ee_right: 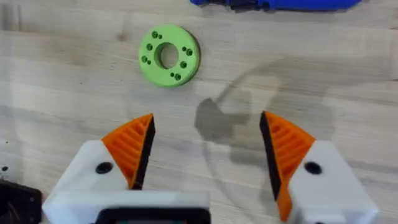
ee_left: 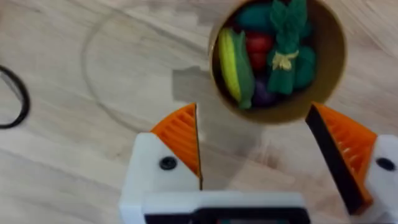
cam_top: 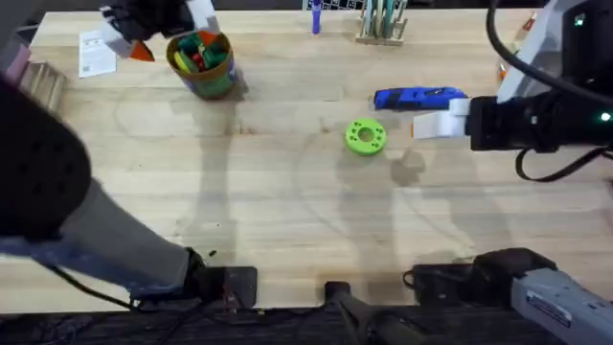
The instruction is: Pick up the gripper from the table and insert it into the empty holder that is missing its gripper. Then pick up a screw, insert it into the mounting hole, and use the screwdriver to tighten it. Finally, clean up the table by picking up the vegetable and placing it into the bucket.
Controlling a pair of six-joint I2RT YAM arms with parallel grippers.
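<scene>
Released and spread wide, the left tool (ee_left: 258, 146) is held above the bucket (cam_top: 201, 63) at the far left of the bench (cam_top: 287, 192). Inside the bucket, the vegetable (ee_left: 233, 65) is seen lying against the wall, beside red and green toy pieces (ee_left: 280, 50). Near the right side, the right tool (ee_right: 205, 152) is likewise held open over bare wood. Just beyond it a green disc (ee_right: 168, 55) is laid flat, and the screwdriver (cam_top: 420, 97) is found lying on the bench, close to the disc.
</scene>
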